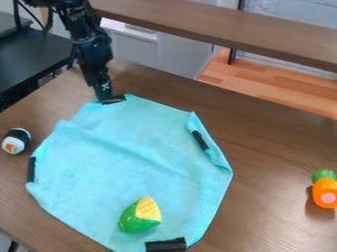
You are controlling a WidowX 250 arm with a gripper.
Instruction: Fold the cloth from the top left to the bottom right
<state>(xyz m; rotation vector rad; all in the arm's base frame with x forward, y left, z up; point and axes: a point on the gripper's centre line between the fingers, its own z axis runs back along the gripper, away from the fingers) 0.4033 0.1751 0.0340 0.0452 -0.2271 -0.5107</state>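
My black gripper [111, 100] is at the top left edge of the light blue cloth [125, 167], its tip down against that edge. The cloth lies mostly flat on the table, with a few low wrinkles and its right edge turned over. Black strips mark its edges: one at the left, one at the right and one at the bottom. Another black piece lies right at the gripper's tip. On the lower part of the cloth rests a green and yellow toy corn [140, 215].
A toy sushi roll [16, 141] sits on the brown table [276, 142] left of the cloth. An orange toy carrot [323, 189] with a green top is at the right edge. A brown shelf [223, 25] crosses behind the table.
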